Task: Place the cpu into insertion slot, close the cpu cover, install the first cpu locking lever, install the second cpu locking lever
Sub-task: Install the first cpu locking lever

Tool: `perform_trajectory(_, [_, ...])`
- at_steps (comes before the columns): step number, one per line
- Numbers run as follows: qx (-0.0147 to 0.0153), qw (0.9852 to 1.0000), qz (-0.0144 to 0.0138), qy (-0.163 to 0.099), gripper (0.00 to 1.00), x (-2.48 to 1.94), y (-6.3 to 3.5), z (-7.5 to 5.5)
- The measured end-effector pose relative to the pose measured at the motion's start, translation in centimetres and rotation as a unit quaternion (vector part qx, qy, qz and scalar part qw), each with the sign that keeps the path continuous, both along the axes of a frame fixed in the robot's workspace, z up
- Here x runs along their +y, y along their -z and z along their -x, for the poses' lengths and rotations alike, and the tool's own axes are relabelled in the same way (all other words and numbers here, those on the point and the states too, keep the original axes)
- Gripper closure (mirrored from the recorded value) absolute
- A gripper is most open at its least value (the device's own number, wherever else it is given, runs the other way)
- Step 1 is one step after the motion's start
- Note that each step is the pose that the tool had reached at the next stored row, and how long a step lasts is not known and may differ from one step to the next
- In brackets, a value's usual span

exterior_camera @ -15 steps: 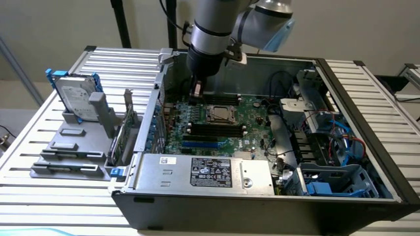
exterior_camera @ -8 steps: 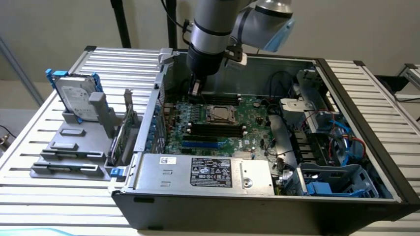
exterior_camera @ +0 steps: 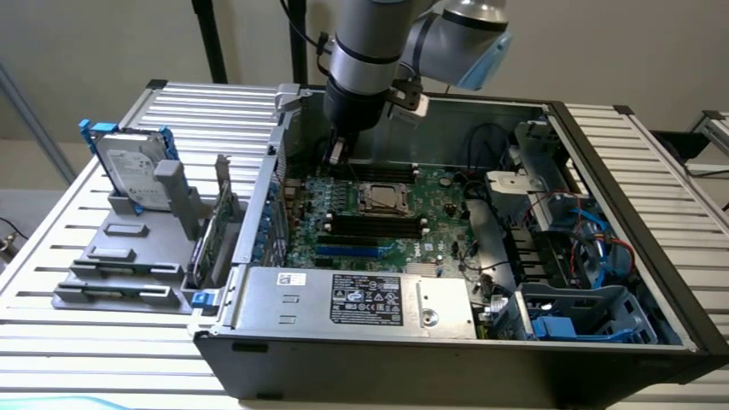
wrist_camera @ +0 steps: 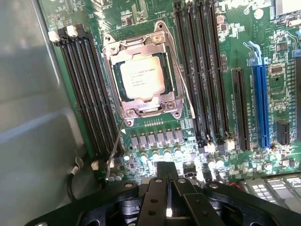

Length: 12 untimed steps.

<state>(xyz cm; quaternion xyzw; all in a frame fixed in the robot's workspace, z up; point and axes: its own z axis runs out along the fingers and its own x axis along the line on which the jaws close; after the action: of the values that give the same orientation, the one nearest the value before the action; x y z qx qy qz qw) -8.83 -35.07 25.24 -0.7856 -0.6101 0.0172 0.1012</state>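
The cpu (wrist_camera: 142, 79), a pale square chip, lies in the insertion slot (exterior_camera: 381, 198) on the green board. The silvery cpu cover (wrist_camera: 141, 43) is folded down around it, with the chip showing through its window. One thin wire locking lever (wrist_camera: 183, 82) runs along one side of the socket. A second lever (wrist_camera: 115, 148) angles away from the socket's corner toward my gripper (wrist_camera: 167, 167). My gripper (exterior_camera: 338, 152) hangs inside the case a short way from the socket, shut, with nothing between its fingers.
Long black memory slots (wrist_camera: 87, 89) flank the socket on both sides. A blue expansion slot (wrist_camera: 261, 103) lies further off. The grey power supply (exterior_camera: 353, 299) sits at the case's near edge. A hard drive (exterior_camera: 131, 166) stands in a grey fixture at the exterior view's left.
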Motion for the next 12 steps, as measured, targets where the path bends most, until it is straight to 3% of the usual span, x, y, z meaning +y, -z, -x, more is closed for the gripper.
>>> perform_trajectory(2, [0.0001,1.0,-0.0048,0.008,0.89,0.0,0.0,0.04])
perform_trajectory(4, [0.0003,0.9998,-0.0075,0.016,0.89,0.0,-0.01,0.07])
perform_trajectory(12, [0.0024,0.9984,-0.0089,0.056,0.89,0.0,0.02,0.09])
